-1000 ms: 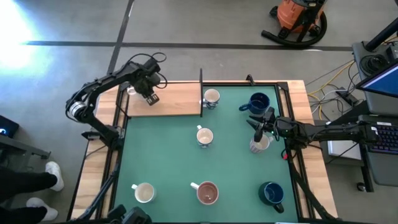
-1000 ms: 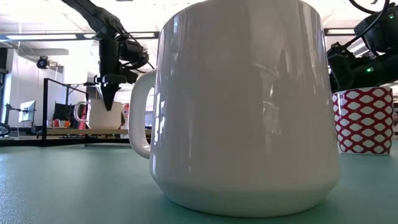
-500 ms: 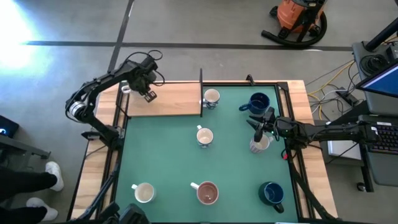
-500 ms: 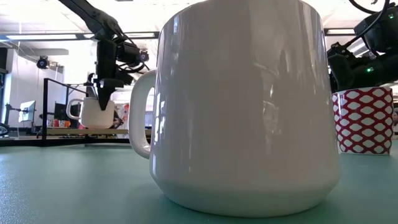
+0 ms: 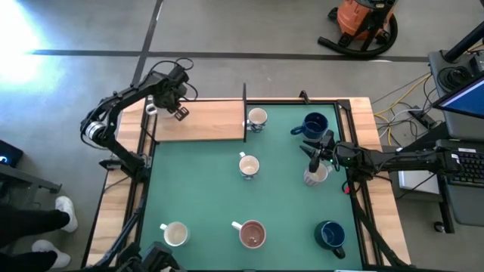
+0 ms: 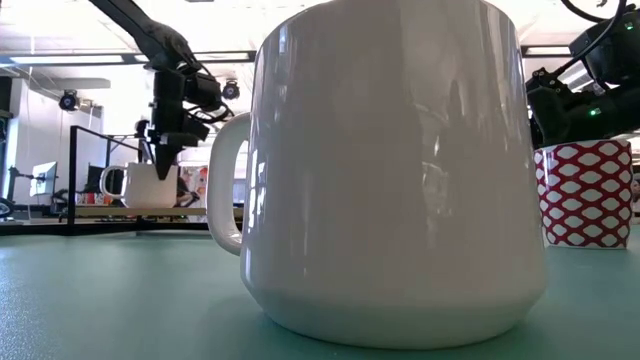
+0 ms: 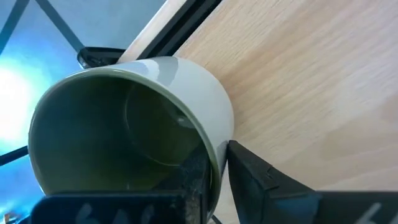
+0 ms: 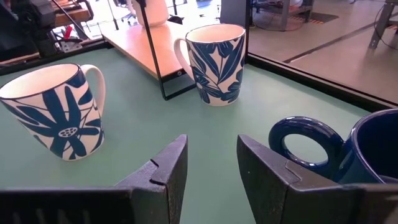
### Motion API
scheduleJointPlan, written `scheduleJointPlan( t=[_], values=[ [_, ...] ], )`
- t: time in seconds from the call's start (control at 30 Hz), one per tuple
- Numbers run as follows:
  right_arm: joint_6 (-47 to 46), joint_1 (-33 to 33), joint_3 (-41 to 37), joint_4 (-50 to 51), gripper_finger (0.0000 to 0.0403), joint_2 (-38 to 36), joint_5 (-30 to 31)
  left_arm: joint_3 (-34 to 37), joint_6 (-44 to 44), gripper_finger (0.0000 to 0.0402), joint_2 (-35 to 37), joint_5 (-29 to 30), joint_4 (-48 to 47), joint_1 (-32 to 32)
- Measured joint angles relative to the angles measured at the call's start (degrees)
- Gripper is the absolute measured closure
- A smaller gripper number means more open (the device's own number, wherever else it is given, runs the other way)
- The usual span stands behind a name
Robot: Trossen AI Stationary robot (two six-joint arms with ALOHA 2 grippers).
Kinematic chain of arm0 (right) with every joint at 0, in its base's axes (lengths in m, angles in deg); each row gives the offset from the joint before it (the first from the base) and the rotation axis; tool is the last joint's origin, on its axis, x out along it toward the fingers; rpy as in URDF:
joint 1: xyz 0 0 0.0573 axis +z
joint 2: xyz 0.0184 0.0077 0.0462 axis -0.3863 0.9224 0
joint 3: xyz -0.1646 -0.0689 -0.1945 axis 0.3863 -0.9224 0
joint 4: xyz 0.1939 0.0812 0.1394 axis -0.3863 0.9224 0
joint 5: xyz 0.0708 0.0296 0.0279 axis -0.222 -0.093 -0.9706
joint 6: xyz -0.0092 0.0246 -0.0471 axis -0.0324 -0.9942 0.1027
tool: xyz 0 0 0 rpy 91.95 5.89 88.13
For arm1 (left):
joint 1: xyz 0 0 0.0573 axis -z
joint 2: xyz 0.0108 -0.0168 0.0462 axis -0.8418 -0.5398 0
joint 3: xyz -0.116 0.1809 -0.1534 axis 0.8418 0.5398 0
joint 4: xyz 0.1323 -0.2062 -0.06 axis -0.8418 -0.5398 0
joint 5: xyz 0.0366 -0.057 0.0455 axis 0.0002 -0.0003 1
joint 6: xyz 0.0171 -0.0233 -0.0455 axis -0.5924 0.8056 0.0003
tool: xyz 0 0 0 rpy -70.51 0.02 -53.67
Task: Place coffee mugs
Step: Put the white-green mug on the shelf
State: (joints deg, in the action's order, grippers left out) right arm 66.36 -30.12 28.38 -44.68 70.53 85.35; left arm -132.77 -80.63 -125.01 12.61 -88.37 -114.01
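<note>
From above, the left gripper (image 5: 179, 113) sits at the wooden board's (image 5: 208, 121) far left corner over a white mug (image 5: 153, 106). The low view shows that mug (image 6: 140, 186) standing on the board. The left wrist view shows the fingers (image 7: 261, 177) straddling its olive-lined wall (image 7: 155, 118); gripping or released, cannot tell. The right wrist view shows the right gripper (image 8: 211, 158) parted, empty, near the navy mug (image 8: 348, 149).
</note>
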Motion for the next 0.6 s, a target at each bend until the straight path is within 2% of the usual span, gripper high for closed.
scheduleJointPlan(
  t=[0.37, 0.6],
  values=[
    [-0.02, -0.01, -0.01, 0.01, 0.0275, -0.01, 0.02, 0.0, 0.03, 0.0363, -0.04, 0.0, -1.46, 0.04],
    [0.02, -0.01, -0.02, 0.01, 0.0275, 0.0, 0.0, 0.02, -0.3, 0.0315, -0.02, -2.44, -2.19, 0.07]
  ],
)
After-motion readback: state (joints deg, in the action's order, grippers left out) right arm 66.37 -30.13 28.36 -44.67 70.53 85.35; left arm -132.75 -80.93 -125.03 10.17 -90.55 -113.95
